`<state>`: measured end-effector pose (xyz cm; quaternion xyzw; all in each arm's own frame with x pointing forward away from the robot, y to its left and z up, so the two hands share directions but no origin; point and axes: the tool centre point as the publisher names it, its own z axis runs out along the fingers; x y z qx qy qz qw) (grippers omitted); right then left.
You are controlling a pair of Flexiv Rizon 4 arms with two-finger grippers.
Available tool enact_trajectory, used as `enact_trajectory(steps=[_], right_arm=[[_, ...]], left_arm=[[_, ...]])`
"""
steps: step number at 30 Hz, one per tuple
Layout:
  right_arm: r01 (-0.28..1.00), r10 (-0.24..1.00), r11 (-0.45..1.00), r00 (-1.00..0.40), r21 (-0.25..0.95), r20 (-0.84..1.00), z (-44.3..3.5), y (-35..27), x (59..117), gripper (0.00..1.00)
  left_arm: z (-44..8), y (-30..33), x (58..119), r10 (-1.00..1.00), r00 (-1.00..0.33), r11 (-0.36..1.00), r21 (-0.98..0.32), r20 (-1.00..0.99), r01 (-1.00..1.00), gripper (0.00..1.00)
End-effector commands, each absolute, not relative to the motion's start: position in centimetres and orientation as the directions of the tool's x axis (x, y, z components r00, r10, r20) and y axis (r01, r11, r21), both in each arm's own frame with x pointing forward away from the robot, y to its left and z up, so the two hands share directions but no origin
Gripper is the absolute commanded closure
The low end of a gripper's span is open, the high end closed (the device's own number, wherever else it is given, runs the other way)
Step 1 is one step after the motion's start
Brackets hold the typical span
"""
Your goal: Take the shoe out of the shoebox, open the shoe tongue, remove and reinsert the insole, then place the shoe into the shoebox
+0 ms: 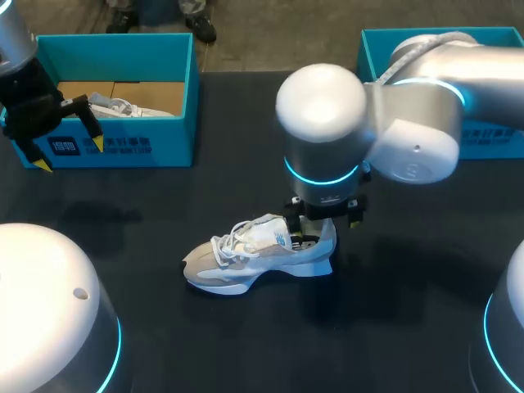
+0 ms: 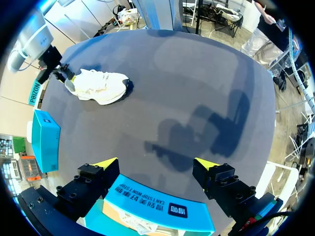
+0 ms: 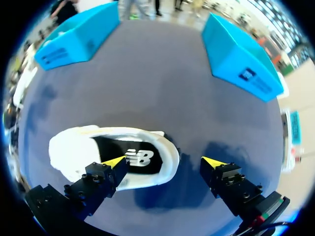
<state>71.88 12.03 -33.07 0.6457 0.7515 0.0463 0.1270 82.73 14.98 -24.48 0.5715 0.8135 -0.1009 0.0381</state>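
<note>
The shoe stands upright on its sole near the middle of the dark tabletop, out of either box. It is a white and pale grey trainer with a thick white sole, its toe toward my left and its heel toward my right. White laces run up the front. From the right wrist view its mouth is open to the camera, and a black insole with a white mark lies inside.

The right hand hangs over the heel end of the shoe, fingers spread wide. One yellow tip sits over the near edge of the shoe's mouth. The other is out past the heel, above bare tabletop. It grips nothing, and whether the first tip touches the shoe I cannot tell.

Farther back on my left, the left hand hovers at the front wall of a teal shoebox, well apart from the shoe. Its fingers are wide and hold nothing. The box is open, with a brown bottom and something white lying in it. A second teal box stands at the far right, partly hidden by the right arm.
</note>
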Motion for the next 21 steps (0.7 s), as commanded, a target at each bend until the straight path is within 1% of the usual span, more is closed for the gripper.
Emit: enact_trajectory(steps=[1,5,6,8,11,13,14,21], right_arm=[[0.889,0.937,0.344,-0.346,0.302,-0.048,-31.2,10.6,71.1,0.0],[0.739,0.802,0.563,-0.596,0.37,-0.032,-29.7,10.8,70.5,0.0],[0.704,0.774,0.599,-0.632,0.381,-0.051,-29.4,10.8,70.4,0.0],[0.6,0.675,0.685,-0.736,0.413,-0.049,-28.8,10.7,70.0,0.0],[0.437,0.511,0.791,-0.856,0.429,-0.069,-28.1,10.4,69.7,0.0],[0.352,0.423,0.841,-0.901,0.412,-0.093,-27.9,10.3,69.7,0.0],[0.334,0.408,0.86,-0.904,0.385,-0.127,-27.8,10.2,69.8,0.0],[0.334,0.408,0.86,-0.904,0.385,-0.127,-27.8,10.2,69.8,0.0]], left_arm=[[-24.5,15.0,82.7,0.923,-0.343,0.326,-0.118,-0.176,0.938,0.0],[-24.5,15.0,82.7,0.923,-0.343,0.326,-0.118,-0.176,0.938,0.0],[-24.5,15.0,82.7,0.923,-0.343,0.326,-0.118,-0.176,0.938,0.0],[-24.5,15.0,82.7,0.923,-0.343,0.326,-0.118,-0.176,0.938,0.0],[-24.5,15.0,82.7,0.923,-0.343,0.326,-0.118,-0.176,0.938,0.0],[-24.5,15.0,82.7,0.923,-0.343,0.326,-0.118,-0.176,0.938,0.0],[-24.5,15.0,82.7,0.923,-0.343,0.326,-0.118,-0.176,0.938,0.0],[-24.5,15.0,82.7,0.923,-0.343,0.326,-0.118,-0.176,0.938,0.0]])
